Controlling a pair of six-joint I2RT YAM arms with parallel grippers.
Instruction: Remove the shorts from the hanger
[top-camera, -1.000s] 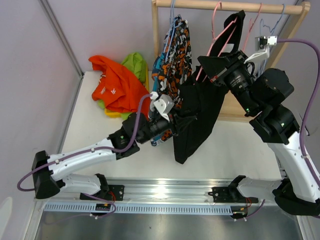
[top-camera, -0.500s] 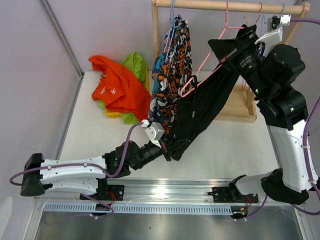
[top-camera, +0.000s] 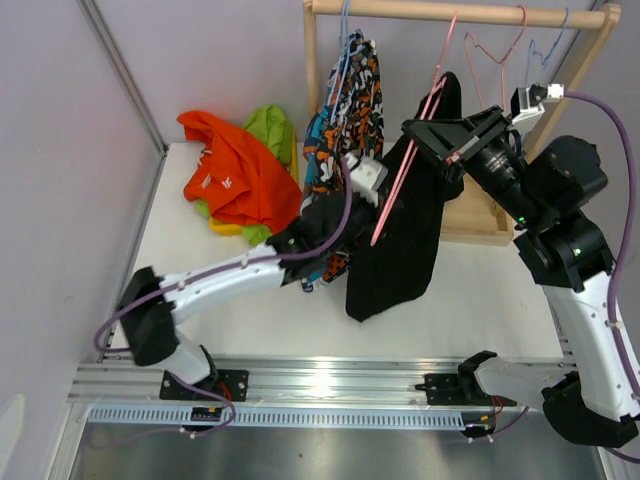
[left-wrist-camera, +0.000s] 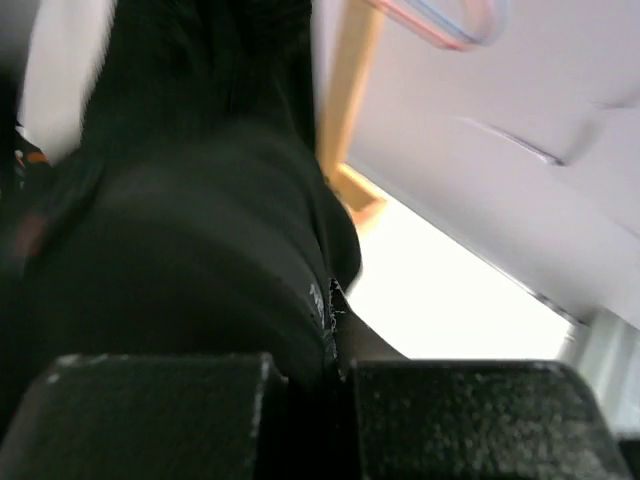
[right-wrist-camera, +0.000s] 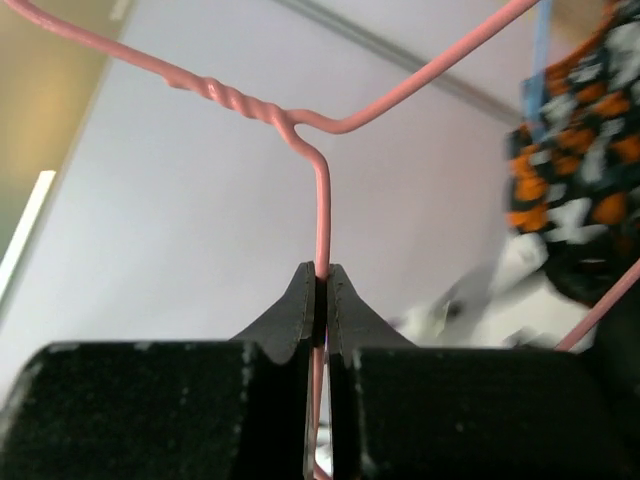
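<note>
Left hand (left-wrist-camera: 335, 350): clamped on a fold of the black shorts (top-camera: 395, 250). Only its wrist view shows this; from above, cloth hides the fingers.
Right hand (right-wrist-camera: 320, 290): pinched on the pink hanger (top-camera: 404, 170) wire.
Black shorts: draped on the hanger, below the right hand.
Change: the left hand has moved away from the desk (top-camera: 470, 290) edge, and the shorts are no longer stretched.

Legible text: none in any view.
Orange-red shorts (top-camera: 240, 165), upper left of the overhead view: small white print (top-camera: 207, 184), too small to read.
Black shorts (left-wrist-camera: 190, 260), centre of the left wrist view: tiny pale mark (left-wrist-camera: 316, 296) near the fabric edge, blurred, unreadable.
</note>
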